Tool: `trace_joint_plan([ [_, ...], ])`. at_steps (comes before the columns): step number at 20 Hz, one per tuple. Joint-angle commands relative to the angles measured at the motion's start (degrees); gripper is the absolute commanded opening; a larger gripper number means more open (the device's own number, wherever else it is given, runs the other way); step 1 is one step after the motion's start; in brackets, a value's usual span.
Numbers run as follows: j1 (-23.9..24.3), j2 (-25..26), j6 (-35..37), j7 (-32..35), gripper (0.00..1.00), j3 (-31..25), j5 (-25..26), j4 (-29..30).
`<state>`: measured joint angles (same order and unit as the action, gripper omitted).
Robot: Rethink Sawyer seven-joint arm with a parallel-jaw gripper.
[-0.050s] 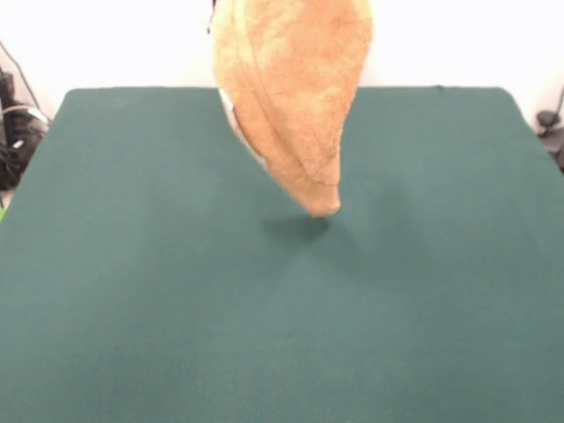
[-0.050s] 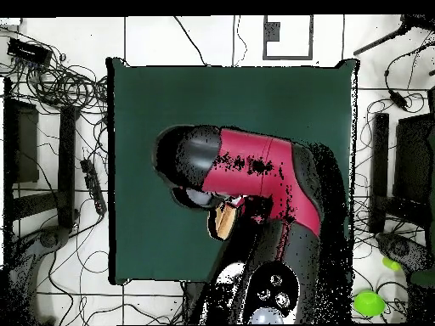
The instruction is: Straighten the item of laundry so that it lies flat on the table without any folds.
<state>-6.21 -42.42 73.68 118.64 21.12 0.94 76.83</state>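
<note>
One orange-tan terry towel (image 1: pixel 291 97) shows in the front view, gathered into a single hanging bundle with one pointed lower tip, and only one small sliver of it (image 2: pixel 225 222) shows from overhead; one large rectangular table with a dark green felt-like covering (image 1: pixel 132 291) lies beneath it in both views; one red and black robot arm (image 2: pixel 255 165) appears, in the overhead view alone; one bright green rounded object (image 2: pixel 369 302) lies on the floor beside the table, with one smaller green piece (image 2: pixel 392 263) near it; loose black cables (image 2: pixel 59 85) lie round the table, too tangled to count.
</note>
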Motion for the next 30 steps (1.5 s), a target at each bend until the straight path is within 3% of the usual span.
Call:
trace_joint_plan([
  [1, -0.1, -4.6, 8.1, -5.7, 0.0, -5.1, 3.4, -1.8],
  [15, 4.0, -6.5, -3.3, -14.4, 0.0, -11.8, 7.2, 1.9],
  [21, 7.5, -4.4, -10.3, -12.2, 0.0, -15.2, 7.2, 2.0],
  [30, 12.6, -4.3, -21.7, -14.1, 0.0, -20.5, 8.8, 7.0],
])
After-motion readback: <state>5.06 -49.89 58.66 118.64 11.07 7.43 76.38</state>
